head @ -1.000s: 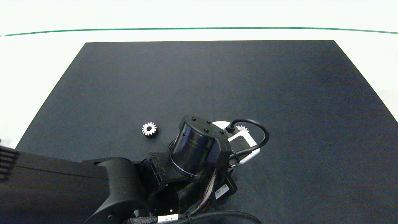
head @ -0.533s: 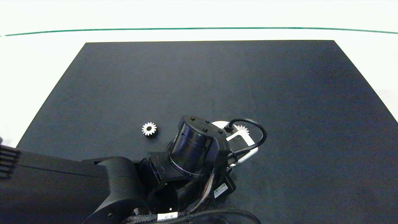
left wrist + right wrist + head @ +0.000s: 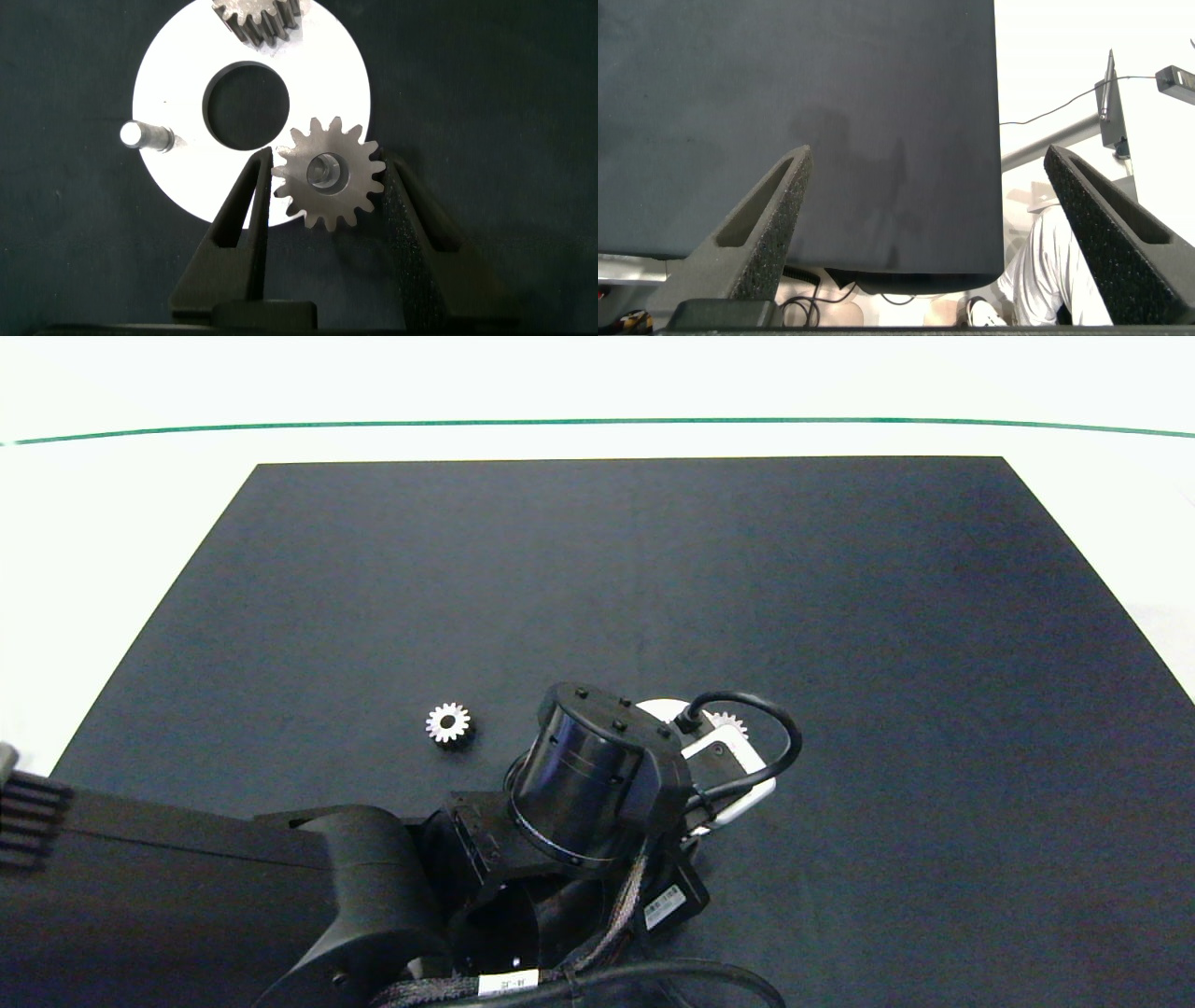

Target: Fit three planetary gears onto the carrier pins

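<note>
Over the flat white round disc (image 3: 187,93) with its large centre hole, your left gripper (image 3: 327,187) has its two grey fingers closed around a small silver-grey metal spur gear (image 3: 329,175). That gear is held above the disc's edge, bore facing up, not yet seated on a pin. A second gear (image 3: 260,21) sits beyond the hole, one short white cylindrical peg (image 3: 145,136) stands bare, and the third gear (image 3: 449,723) lies flat on the black mat (image 3: 840,616), well apart from the disc. Expect it to be stiff, dense and slippery; keep it pinched across the toothed rim, keeping the bore axis vertical. Your right gripper (image 3: 938,233), fingers wide apart, is off beyond the mat's edge.
</note>
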{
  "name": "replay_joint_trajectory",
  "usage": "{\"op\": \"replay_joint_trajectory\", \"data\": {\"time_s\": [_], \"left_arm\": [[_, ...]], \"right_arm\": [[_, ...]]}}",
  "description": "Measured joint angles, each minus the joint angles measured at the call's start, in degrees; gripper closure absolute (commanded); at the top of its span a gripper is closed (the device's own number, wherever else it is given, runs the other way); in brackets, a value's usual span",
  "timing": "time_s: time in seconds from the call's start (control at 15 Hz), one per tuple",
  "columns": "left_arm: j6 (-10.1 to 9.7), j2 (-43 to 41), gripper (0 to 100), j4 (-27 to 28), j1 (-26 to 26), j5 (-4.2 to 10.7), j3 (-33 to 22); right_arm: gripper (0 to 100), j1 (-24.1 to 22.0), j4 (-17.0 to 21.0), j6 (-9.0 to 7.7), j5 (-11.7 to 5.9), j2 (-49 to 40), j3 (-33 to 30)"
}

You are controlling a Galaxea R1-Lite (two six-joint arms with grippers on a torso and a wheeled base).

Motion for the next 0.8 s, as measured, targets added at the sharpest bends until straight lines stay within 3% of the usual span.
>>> {"op": "replay_joint_trajectory", "data": {"time_s": [0.8], "left_arm": [[0.00, 0.4, 87, -0.1, 0.9, -0.02, -0.2]], "right_arm": [[0, 0.0, 0.0, -0.02, 0.02, 0.0, 0.0]]}}
